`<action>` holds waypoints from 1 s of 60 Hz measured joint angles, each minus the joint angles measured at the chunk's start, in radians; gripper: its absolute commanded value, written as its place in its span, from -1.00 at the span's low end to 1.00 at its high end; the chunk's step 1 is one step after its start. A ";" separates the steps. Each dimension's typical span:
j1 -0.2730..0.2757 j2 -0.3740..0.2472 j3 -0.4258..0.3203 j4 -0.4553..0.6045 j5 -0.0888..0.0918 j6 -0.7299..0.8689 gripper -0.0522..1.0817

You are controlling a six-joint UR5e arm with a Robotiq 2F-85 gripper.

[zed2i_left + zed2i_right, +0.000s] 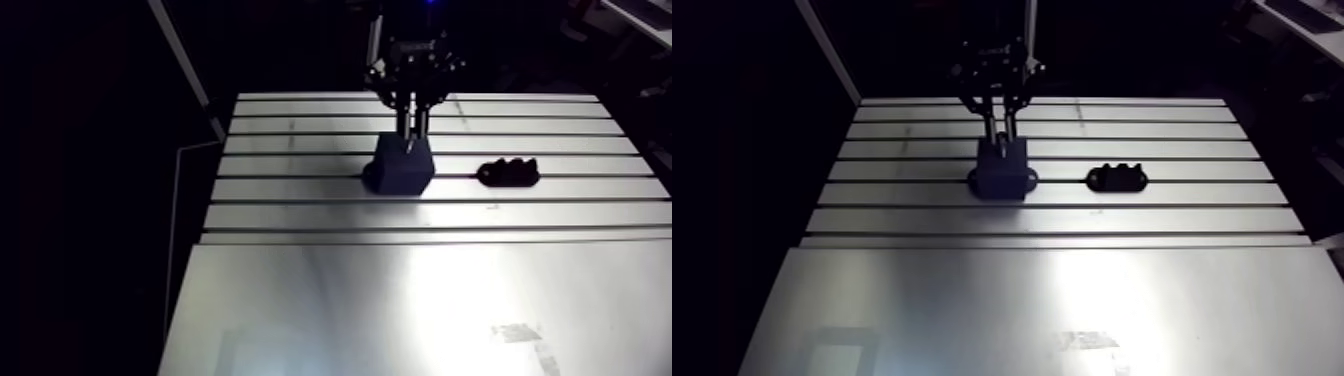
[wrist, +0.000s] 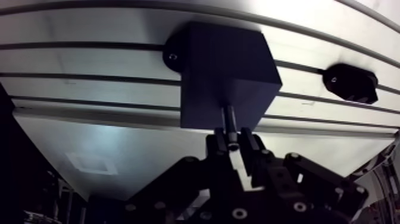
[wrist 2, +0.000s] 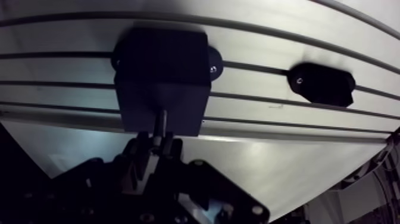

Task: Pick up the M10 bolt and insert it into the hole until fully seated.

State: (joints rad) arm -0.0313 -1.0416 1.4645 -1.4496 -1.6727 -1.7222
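The tool is closed narrowly on the M10 bolt. The bolt's slim grey metal shank reaches ahead of the fingertips to the matte dark, square-edged block. In the arm view the block sits upper centre on the slotted, brushed-aluminium desk, with a small lumpy black holder to its right.

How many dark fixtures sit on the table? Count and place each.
2. The tall block stands under the tool and its gripped bolt; the low holder lies beside the block, apart. None looks hidden.
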 measured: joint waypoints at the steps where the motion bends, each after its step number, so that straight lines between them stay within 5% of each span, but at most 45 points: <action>1: 0.000 0.000 0.000 0.000 0.000 0.000 0.84; 2: 0.000 0.000 0.001 -0.001 0.000 0.000 0.61; 3: 0.000 -0.001 0.001 -0.001 0.000 0.001 0.61; 4: 0.000 -0.001 0.001 -0.001 0.000 0.001 0.21; 5: 0.000 -0.001 0.002 -0.001 0.000 0.001 0.21; 6: 0.000 -0.001 0.002 -0.001 0.000 0.001 -0.23; 7: 0.001 -0.002 0.002 -0.001 0.000 0.001 -0.23; 8: 0.001 -0.002 0.002 -0.001 0.000 0.000 -0.60; 9: 0.001 -0.002 0.003 -0.001 0.000 0.000 -0.60; 10: 0.001 -0.002 0.003 -0.001 0.000 0.000 -0.87; 43: 0.004 -0.022 0.016 -0.059 0.003 -0.008 -0.90; 60: -0.005 -0.079 0.007 -0.097 0.043 0.002 -0.90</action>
State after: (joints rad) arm -0.0365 -1.1202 1.4720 -1.5469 -1.6302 -1.7204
